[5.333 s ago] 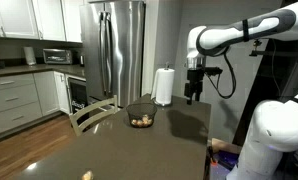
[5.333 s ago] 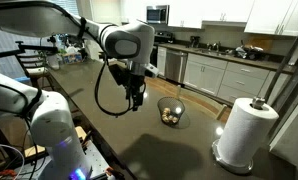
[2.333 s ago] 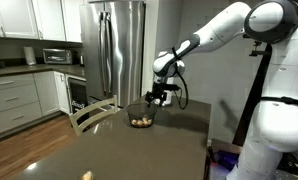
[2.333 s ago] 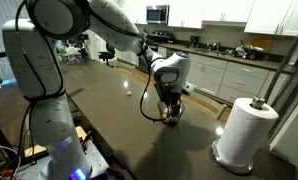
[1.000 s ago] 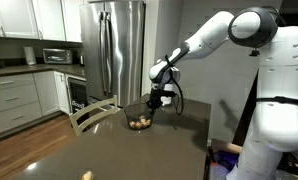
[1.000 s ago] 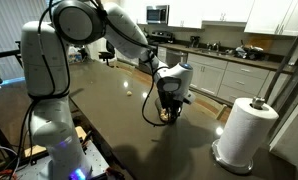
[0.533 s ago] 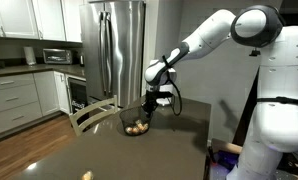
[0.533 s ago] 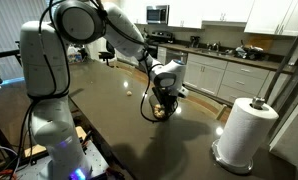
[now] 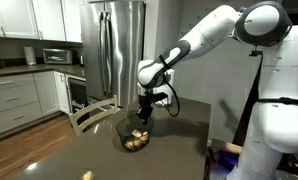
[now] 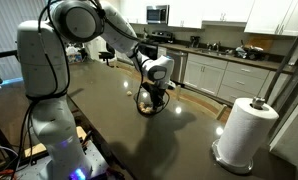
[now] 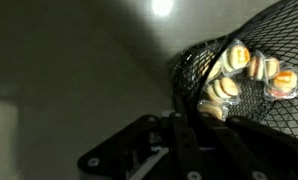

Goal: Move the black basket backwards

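The black basket [image 9: 134, 136] is a small round bowl of thin black wire with tan-yellow lumps inside, resting on the dark table [image 9: 79, 150]. In both exterior views my gripper [image 9: 143, 118] reaches down onto the basket's rim, shut on the wire. From the other side the basket [image 10: 149, 102] sits under the gripper [image 10: 155, 93]. In the wrist view the mesh of the basket [image 11: 251, 72] fills the upper right, lumps visible through it, and my gripper [image 11: 185, 112] pinches its edge.
A paper towel roll [image 10: 243, 131] stands on the table near its end. A wooden chair back [image 9: 93, 115] stands at the table's side. A small light object [image 9: 87, 175] lies on the near tabletop. A fridge [image 9: 120, 50] and cabinets stand beyond.
The gripper has dragged the basket along the table, away from the paper towel roll, open earlier and now shut on the rim.
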`<state>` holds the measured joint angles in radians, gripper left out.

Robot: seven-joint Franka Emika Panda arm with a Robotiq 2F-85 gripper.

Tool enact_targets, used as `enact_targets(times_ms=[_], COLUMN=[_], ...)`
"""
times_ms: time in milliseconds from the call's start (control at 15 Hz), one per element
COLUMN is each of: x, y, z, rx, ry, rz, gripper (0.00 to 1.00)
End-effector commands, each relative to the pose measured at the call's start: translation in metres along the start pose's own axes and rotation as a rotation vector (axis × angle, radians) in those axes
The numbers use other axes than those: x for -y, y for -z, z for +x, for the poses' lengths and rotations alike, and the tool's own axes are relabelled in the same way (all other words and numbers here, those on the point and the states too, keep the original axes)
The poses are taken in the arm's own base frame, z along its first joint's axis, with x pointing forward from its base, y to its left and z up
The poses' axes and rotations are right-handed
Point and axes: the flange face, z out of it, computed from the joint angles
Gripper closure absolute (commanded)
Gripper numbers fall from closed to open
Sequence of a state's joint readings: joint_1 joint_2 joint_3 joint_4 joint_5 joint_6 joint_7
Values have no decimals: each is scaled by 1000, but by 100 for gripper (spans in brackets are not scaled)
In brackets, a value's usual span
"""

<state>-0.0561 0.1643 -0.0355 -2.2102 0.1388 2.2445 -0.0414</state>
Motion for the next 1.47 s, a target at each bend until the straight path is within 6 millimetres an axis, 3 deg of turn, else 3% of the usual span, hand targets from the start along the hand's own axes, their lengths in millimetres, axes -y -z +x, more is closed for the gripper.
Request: enact_targets(times_ms=[0, 400, 800, 1400], x=[30, 88, 132, 171], y=[4, -22, -42, -49], z=[-10, -23, -40, -48], rx=[54, 172, 301, 311], ry=[160, 358, 531, 645], rz=[-21, -79, -165, -190], gripper=[94, 94, 94, 94])
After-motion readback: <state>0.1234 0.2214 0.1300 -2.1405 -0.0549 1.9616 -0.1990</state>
